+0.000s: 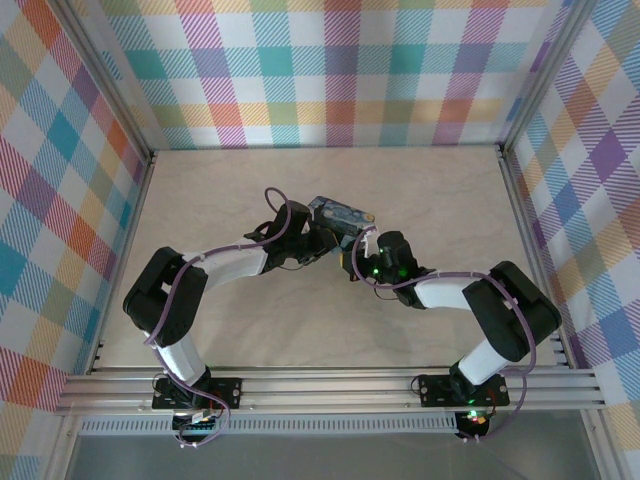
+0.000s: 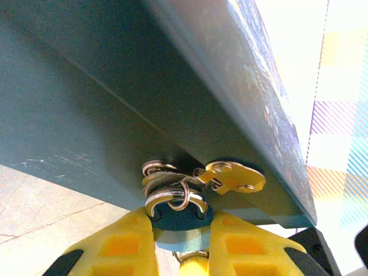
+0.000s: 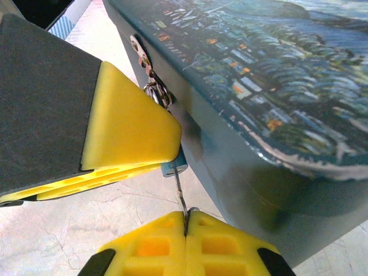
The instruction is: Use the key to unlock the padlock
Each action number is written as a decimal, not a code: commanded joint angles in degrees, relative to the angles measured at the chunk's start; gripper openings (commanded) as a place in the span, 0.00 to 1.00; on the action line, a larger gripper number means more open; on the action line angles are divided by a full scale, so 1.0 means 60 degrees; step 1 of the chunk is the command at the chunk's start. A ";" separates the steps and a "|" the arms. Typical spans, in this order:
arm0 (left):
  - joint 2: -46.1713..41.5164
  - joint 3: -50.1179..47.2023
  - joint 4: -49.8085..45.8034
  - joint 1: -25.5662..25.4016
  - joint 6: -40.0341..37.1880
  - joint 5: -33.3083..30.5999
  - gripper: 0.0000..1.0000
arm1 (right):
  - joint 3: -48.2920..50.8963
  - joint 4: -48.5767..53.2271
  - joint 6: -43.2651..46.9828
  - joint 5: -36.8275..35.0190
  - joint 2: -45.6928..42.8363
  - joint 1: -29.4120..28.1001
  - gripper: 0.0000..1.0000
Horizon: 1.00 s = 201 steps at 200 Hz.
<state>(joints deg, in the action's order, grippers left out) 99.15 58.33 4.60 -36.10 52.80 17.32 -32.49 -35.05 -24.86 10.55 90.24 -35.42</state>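
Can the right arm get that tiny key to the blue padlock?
Probably yes: the key, pinched in the right fingers, reaches up to the padlock, which the left fingers hold beside the tin.

Top cam bright, even; wrist cams soft close-up; left-wrist bkgd overexposed.

This looks like a robot test cell in a laboratory. A pale desk (image 1: 300, 335) with a marble-like pattern is closed on three sides by upright panels (image 1: 340, 70), all covered with a colourful checked print. Two robot arms, the left arm (image 1: 175, 300) and the right arm (image 1: 505, 305), are bolted to an aluminium rail (image 1: 330, 385) along the near edge of the desk.
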 commanded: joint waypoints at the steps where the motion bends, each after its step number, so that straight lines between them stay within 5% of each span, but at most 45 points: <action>1: 0.0335 -0.0091 0.0072 -0.0568 0.0107 0.0740 0.13 | -0.0668 -0.2537 0.0052 0.1181 -0.0484 -0.0436 0.00; 201: 0.0512 0.0011 -0.0170 -0.0649 -0.0020 0.0423 0.13 | -0.1030 -0.0635 0.0745 0.0630 -0.0973 -0.0643 0.00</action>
<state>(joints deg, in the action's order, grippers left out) 100.03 58.33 4.21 -36.80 52.73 17.26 -33.67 -27.90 -21.58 8.56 88.42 -36.36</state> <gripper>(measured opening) 0.194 0.063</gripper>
